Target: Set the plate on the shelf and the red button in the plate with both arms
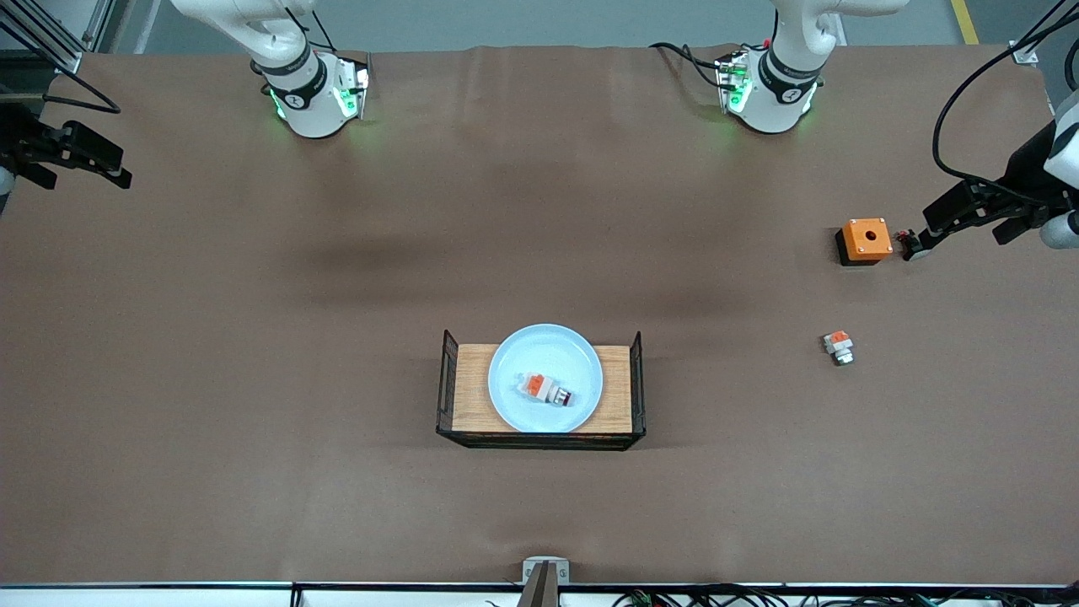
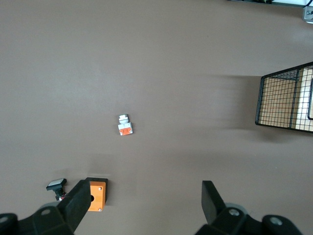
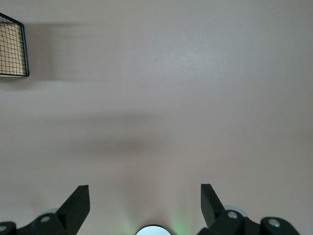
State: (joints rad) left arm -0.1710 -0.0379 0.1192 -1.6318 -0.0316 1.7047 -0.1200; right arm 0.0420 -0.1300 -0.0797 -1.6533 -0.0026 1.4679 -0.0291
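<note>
Both task things are found together at mid-desk: the red button (image 1: 548, 389) lies in the plate (image 1: 506, 371), its long axis slanted, and the plate rests on a wooden tray (image 1: 472, 384). The left gripper (image 2: 144, 208) and right gripper (image 3: 145, 205) are held well apart from it at opposite desk ends, jaws spread and empty. A similar silver-tipped part (image 1: 839, 346) and an orange box (image 1: 865, 240) lie near the left arm, clear of the tray.

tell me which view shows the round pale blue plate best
The front view: the round pale blue plate shows whole, on the wooden tray. The left wrist view shows none of it; nor does the right wrist view.
</note>
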